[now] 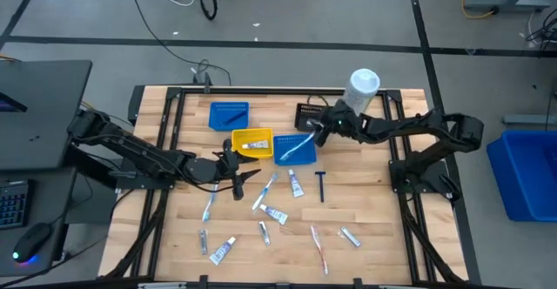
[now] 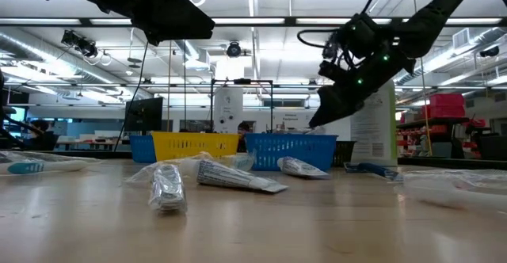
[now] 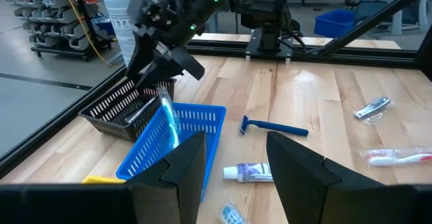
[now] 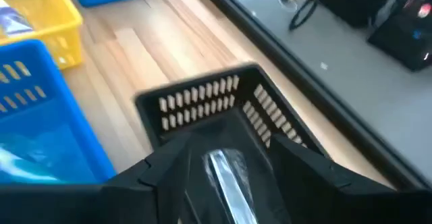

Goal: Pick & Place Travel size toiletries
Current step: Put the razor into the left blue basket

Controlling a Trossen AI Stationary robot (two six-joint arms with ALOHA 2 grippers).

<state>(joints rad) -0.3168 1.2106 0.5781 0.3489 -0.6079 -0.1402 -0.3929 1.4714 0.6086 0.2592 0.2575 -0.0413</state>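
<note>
Right, right gripper (image 1: 315, 124) hangs over the black bin (image 1: 308, 115) at the far side of the table, just beside the large white canister (image 1: 362, 90). In the right wrist view its fingers (image 4: 169, 177) stand apart, and a silvery razor-like item (image 4: 226, 180) shows between them, down inside the black bin (image 4: 223, 106). Cannot tell whether the fingers touch it.

Left gripper (image 1: 233, 169) is raised near table centre, just short of the yellow bin (image 1: 251, 141). Its fingers (image 3: 179, 166) are part open, nothing between them.

Toiletries, as they lie:
- blue toothbrush (image 1: 294, 151) in the near blue bin (image 1: 294, 148), leaning diagonally (clear wrap on it in the left wrist view)
- white tube (image 1: 257, 144) in the yellow bin
- dark-blue razor (image 1: 321, 185) flat on the wood, right of the blue bin; blue handle, head toward the bins (image 3: 273, 127)
- white-and-blue mini tube (image 1: 296, 184) just beside the razor, dark print on white (image 3: 250, 173)
- another mini tube (image 1: 275, 214) and a blue-white toothbrush (image 1: 265, 191) mid-table
- slim blue toothbrush (image 1: 209, 204) near the left gripper
- one tube (image 1: 222, 251) and two small packets (image 1: 203, 241) toward the near-left edge
- red-and-white toothbrush (image 1: 319, 246) near the front edge
- silvery packet (image 1: 350, 236) just right of it, shiny and creased (image 3: 372, 108)

A second blue bin (image 1: 230, 115) stands at the far left of the row. Low view shows crinkled tubes (image 2: 238, 176) lying flat in front of the bins.
</note>
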